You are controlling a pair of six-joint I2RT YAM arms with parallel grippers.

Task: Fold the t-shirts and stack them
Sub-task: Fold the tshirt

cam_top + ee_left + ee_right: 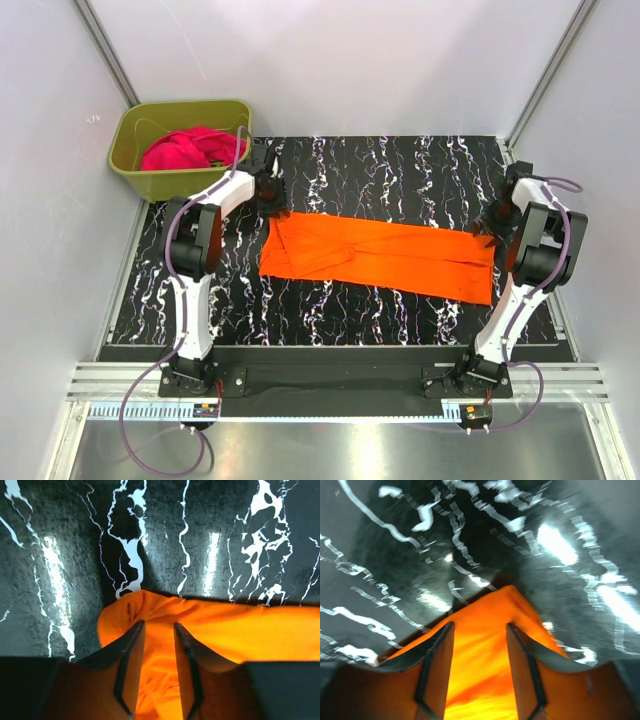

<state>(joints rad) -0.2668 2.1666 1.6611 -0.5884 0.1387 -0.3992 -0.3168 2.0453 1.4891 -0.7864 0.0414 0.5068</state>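
While the bright orange cloth t-shirt [380,255] is lying as a long folded band across the middle of the black white-veined marbled table [400,170], its long axis is running from the table's left side to its right, dipping slightly toward the near edge at the right end. Each arm is working the end nearest to it. The left gripper [272,200] is sitting at the band's far-left corner and the right gripper [490,232] at its right end, so the cloth is stretching between the two tools rather than lying ahead of either. That span is what any coming fold seems to be depending on: the right gripper would have to leave its end for the band's middle while the left stays at its own. The left wrist view is showing what the overhead view is hiding: the left fingers [131,650] are standing close together with puckered orange cloth bunched between them, and I am judging that as a release of the shirt. In the right wrist view the fingers are standing wider, a peaked corner of cloth is lying between them, and I cannot tell whether they are gripping or spread. Only the overhead view is showing the magenta-pink cloth t-shirt [190,150], which is sitting crumpled in the olive-green plastic tub [130,160] at the table's far-left corner.
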